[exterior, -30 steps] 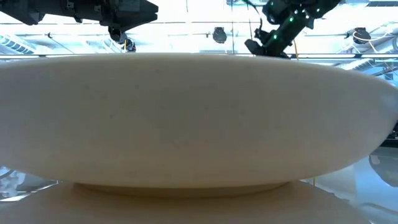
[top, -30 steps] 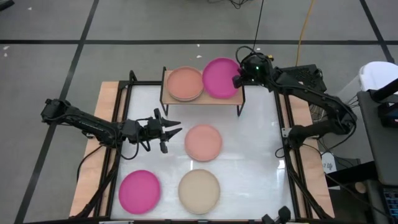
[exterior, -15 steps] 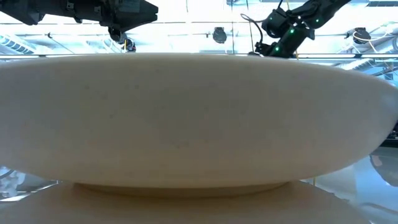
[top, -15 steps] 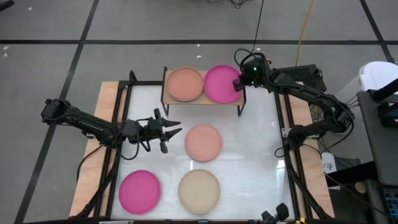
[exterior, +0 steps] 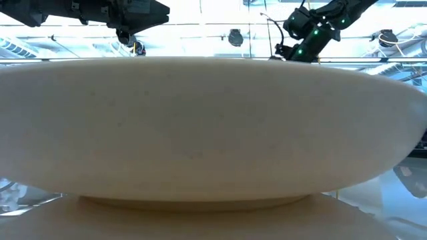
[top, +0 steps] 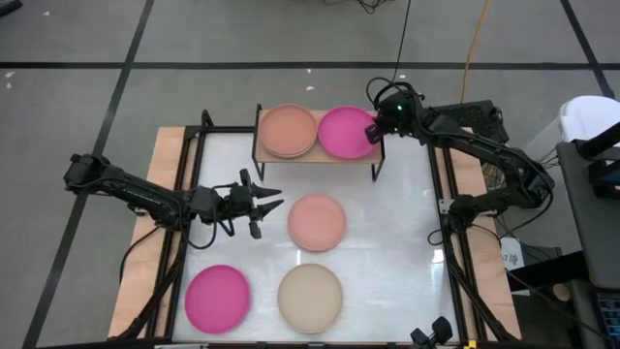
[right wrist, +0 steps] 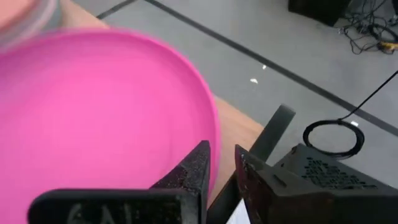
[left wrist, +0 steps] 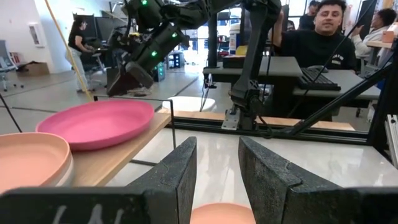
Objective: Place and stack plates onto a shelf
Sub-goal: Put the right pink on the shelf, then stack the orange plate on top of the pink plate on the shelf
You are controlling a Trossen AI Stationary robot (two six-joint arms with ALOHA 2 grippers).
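Observation:
On the wooden shelf [top: 373, 153], a stack of peach plates [top: 288, 130] takes the left half and a magenta plate [top: 344, 132] the right half. My right gripper [top: 372, 131] is at that magenta plate's right rim, opening to let it go. My left gripper [top: 276, 199] hovers open over the table, left of a pink-peach plate [top: 317, 221] that lies flat on the white tabletop. Near the front edge lie a second magenta plate [top: 217, 299] and a beige plate [top: 310, 296]. The beige plate [exterior: 213, 127] fills the low view. My right gripper is letting go of the magenta plate's right rim [right wrist: 211, 134] between its two fingers. One finger [right wrist: 194, 169] is over the plate's inner face and the other [right wrist: 252, 180] outside the rim. It comes slanting down from the table's right-far side. The plate [left wrist: 96, 122] lies on the shelf's top.
The shelf stands at the table's far edge on thin black legs [top: 376, 167]. Black frame rails [top: 194, 174] run along the table's left and right sides. In the left wrist view, people [left wrist: 323, 31] sit at desks in the room beyond the table.
My right gripper has moved down and a little toward the near edge, carrying the magenta plate. The plate hung past the shelf's far edge before and now sits over the shelf's right half, beside the peach stack. The left arm has kept still.

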